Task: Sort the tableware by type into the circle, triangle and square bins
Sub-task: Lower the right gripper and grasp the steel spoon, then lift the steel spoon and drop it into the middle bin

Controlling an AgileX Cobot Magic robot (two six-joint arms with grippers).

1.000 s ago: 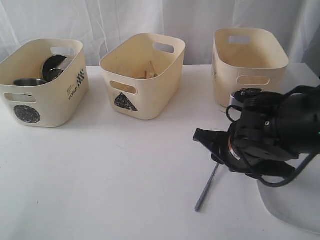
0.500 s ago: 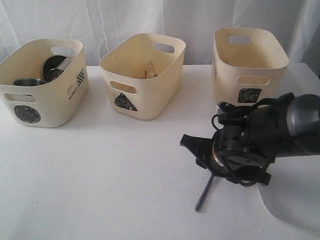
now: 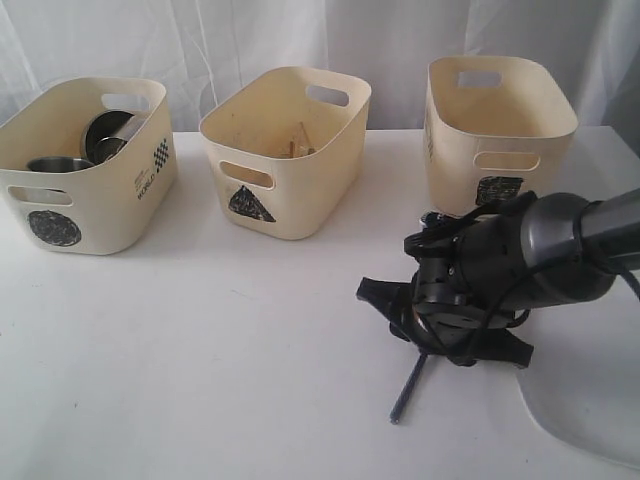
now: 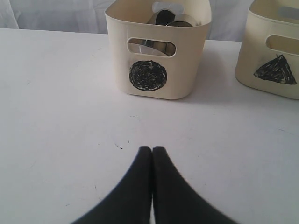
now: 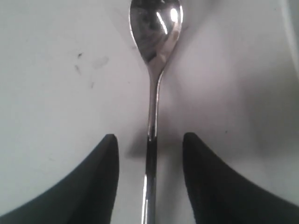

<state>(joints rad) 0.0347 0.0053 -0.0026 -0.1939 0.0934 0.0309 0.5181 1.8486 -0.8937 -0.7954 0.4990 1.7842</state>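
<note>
A steel spoon point(image 5: 155, 42) lies flat on the white table. Its handle point(image 3: 408, 387) sticks out from under my right arm, and its bowl is hidden in the exterior view. My right gripper point(image 5: 150, 137) is open and low over the table, one finger on each side of the handle without touching it; the exterior view shows the right gripper point(image 3: 432, 335) there too. My left gripper point(image 4: 152, 150) is shut on nothing and faces the circle bin point(image 4: 187, 70). Steel mugs point(image 3: 60, 163) sit in the circle bin point(image 3: 120, 215), and wooden chopsticks point(image 3: 300, 140) in the triangle bin point(image 3: 300, 205).
The square bin point(image 3: 500, 125) stands at the back right, just behind my right arm. A large white square plate point(image 3: 590, 400) lies at the front right beside the spoon. The triangle bin point(image 4: 275, 56) stands right of the circle bin.
My right arm has swung left and come down over the spoon, so the open fingers now straddle its handle. The spoon has not moved.
</note>
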